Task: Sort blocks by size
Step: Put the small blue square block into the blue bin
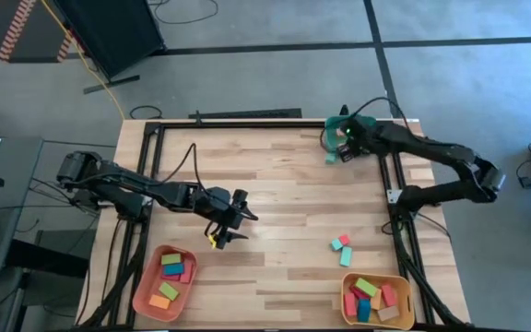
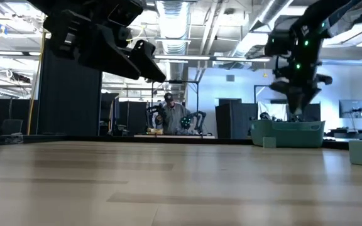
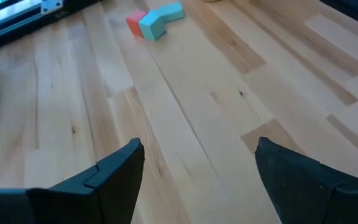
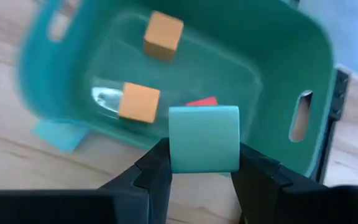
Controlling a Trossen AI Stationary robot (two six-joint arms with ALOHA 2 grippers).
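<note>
Already most of the blocks lie sorted: several fill the salmon tray and the yellow tray, and two orange cubes and a red one sit in the green tray. The right gripper, just above that green tray's rim, pinches a teal block. Seemingly little remains: three loose blocks near the yellow tray and a teal piece beside the green one, while the left gripper hangs open-fingered near the salmon tray.

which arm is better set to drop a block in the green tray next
Right. The right gripper already grips a teal block just over the green tray; the left gripper hangs open and empty over mid-table.
</note>
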